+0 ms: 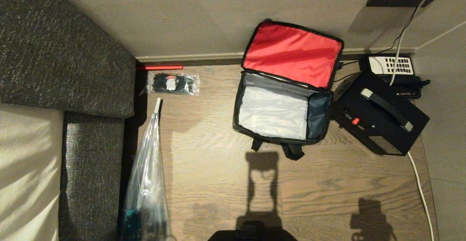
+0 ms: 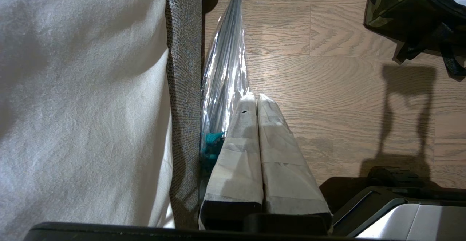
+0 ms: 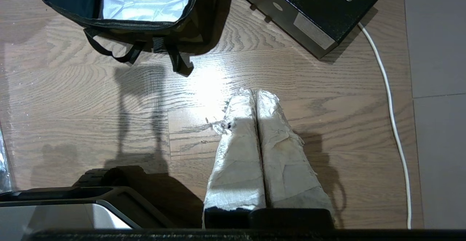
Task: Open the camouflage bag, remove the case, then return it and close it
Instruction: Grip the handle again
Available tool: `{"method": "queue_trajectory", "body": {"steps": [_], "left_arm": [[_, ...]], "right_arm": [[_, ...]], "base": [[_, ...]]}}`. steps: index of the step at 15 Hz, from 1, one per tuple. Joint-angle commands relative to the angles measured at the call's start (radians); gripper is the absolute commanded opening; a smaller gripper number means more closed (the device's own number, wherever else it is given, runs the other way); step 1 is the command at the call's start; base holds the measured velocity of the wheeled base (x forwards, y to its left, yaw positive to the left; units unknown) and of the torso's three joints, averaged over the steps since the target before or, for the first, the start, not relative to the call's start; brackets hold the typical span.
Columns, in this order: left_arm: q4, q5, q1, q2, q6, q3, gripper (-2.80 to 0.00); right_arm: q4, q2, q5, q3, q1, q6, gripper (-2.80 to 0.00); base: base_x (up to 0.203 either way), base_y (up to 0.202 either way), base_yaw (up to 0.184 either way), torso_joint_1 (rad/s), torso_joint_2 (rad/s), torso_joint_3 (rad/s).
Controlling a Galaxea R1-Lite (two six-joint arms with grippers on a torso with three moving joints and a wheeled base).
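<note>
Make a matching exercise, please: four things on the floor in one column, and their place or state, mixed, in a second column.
1. camouflage bag
2. case
3. telephone
4. packet of black ties

A. against the wall, behind the case
B. lid open, empty inside
C. near the sofa corner
D. on the floor, right of the bag

Pairs: 1-B, 2-D, 3-A, 4-C

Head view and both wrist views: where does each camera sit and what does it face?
Head: high, looking down at the open camouflage bag, case beside it; no grippers.
Left wrist: behind shut left gripper, facing floor by the sofa.
Right wrist: behind shut right gripper, facing floor.
All share the bag.
</note>
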Motion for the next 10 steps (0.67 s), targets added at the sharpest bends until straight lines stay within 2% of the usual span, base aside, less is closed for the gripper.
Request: {"method": "queue_trajectory", "body": {"steps": [1,10], "left_arm": [[0.000,0.001,0.000,0.000,0.000,0.000,-2.80],[0.001,0.001,0.000,0.000,0.000,0.000,-2.80]], "right_arm": [[-0.001,-0.018,0.000,0.014,0.000,0.001,-2.80],[-0.001,-0.018,0.000,0.012,0.000,0.001,-2.80]], "base": [[0.000,0.000,0.000,0.000,0.00,0.000],[0.000,0.000,0.000,0.000,0.00,0.000]]}}
